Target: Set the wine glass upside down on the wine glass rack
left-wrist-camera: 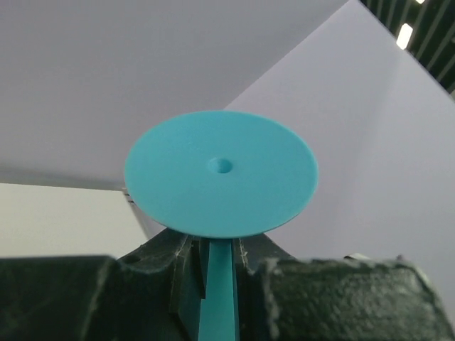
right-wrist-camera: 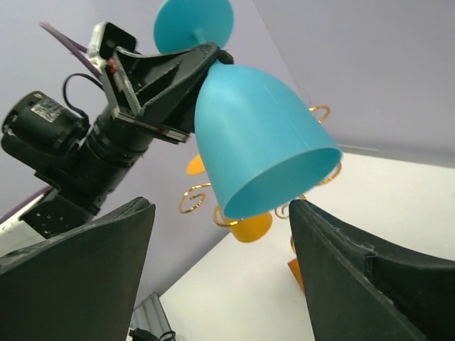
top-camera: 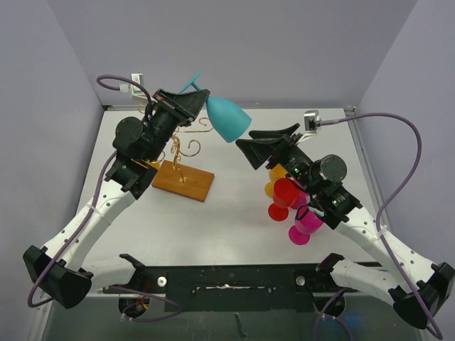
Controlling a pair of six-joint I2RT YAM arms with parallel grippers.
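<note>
The teal wine glass (top-camera: 229, 118) is held in the air, tilted, its bowl opening facing right and down. My left gripper (top-camera: 199, 99) is shut on its stem, above the wine glass rack (top-camera: 181, 145), a gold wire stand on a wooden base (top-camera: 183, 182). In the left wrist view my gripper (left-wrist-camera: 217, 245) pinches the stem (left-wrist-camera: 217, 298) just below the round foot (left-wrist-camera: 220, 174). My right gripper (top-camera: 245, 140) is open and empty just right of the bowl. In the right wrist view the bowl (right-wrist-camera: 259, 153) hangs above my open fingers (right-wrist-camera: 92, 263), with gold spirals (right-wrist-camera: 195, 199) behind.
A red glass (top-camera: 284, 195), a magenta glass (top-camera: 306, 222) and an orange glass (top-camera: 276, 172) stand under my right arm. An orange piece (right-wrist-camera: 249, 227) shows at the rack's spirals in the right wrist view. Walls enclose the table at the back and sides.
</note>
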